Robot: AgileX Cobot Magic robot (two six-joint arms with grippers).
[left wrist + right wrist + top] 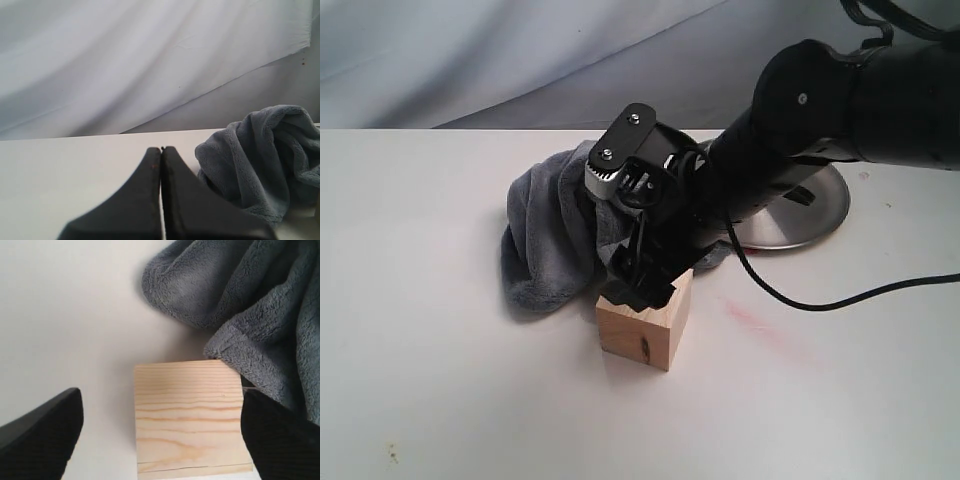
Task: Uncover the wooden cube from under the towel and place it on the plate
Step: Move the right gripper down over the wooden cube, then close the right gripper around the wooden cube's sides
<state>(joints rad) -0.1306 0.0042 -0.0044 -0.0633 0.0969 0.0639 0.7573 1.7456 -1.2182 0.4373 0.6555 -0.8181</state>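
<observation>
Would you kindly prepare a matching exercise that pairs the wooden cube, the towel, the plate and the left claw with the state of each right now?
Things:
1. wooden cube
2. towel
3. plate
4. left claw

States:
A. shut, holding nothing
B. shiny, partly hidden behind the black arm
C. uncovered, pale grain showing
D. crumpled in a grey-blue heap

Pairs: 1-C, 2-D, 3-B, 4-A
</observation>
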